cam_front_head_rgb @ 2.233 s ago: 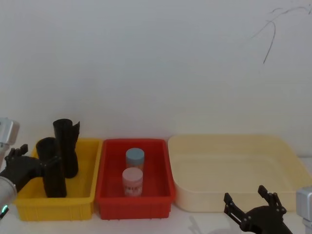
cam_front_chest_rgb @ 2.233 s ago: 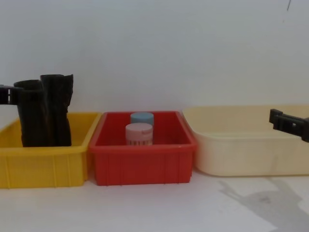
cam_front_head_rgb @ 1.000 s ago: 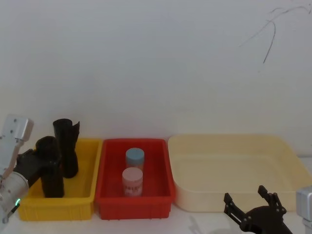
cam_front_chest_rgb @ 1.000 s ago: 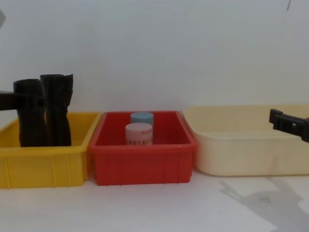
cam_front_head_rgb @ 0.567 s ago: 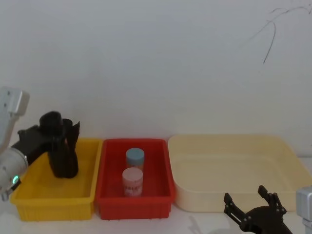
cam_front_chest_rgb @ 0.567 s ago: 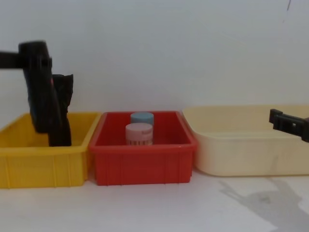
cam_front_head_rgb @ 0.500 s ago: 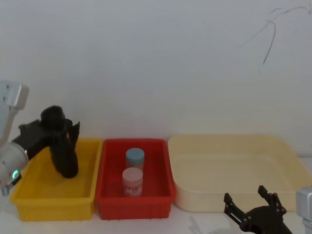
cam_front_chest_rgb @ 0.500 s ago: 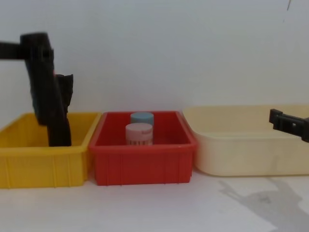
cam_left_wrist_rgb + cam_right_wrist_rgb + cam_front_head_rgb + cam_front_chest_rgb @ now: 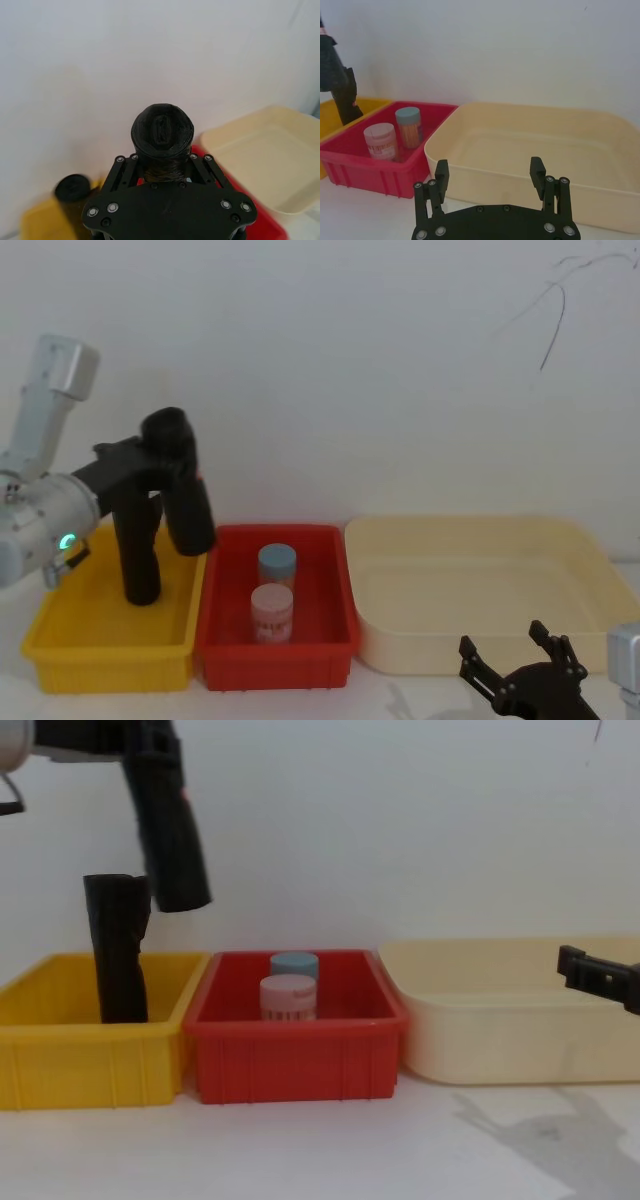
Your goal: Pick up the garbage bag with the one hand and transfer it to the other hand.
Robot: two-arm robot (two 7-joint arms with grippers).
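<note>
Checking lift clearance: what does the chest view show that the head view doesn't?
Chest view: the garbage bag's lower end hanging free above the yellow bin. Head view: the left arm's green-cyan ring and the right end effector's open fingers. Both: the bag tilted in the left end effector, second roll, red bin.

The left gripper (image 9: 158, 455) hangs high, fingers clamped, while the right gripper (image 9: 505, 648) sits low, fingers spread.
</note>
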